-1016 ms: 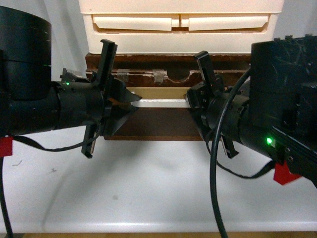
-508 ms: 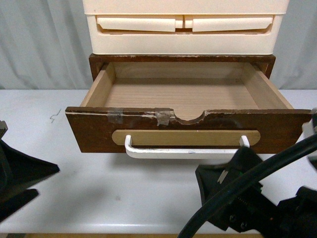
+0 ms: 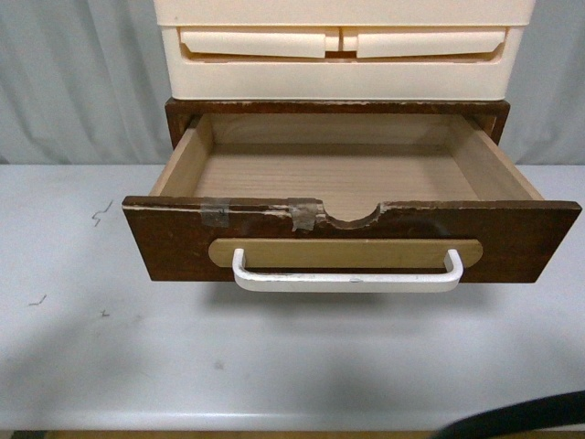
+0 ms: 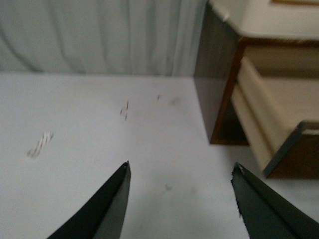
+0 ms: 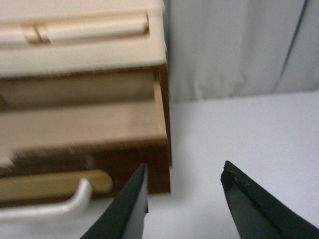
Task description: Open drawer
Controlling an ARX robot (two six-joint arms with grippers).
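**Both grippers spread wide, arms outside the front view**

In the front view neither arm shows. Only a dark curved strip (image 3: 526, 413) crosses the near right corner, and it cannot be told what it belongs to.

The left gripper (image 4: 180, 170) shows in its own wrist view. Its two black, tapering fingers (image 4: 107, 211) stand wide apart, their pointed tips level with each other, with a broad gap between them.

The right gripper (image 5: 185, 168) is spread in the same way. Its black fingers (image 5: 251, 204) widen from narrow tips toward the wrist, and the gap between them is a little narrower than the left gripper's. Neither pair of jaws closes on anything.
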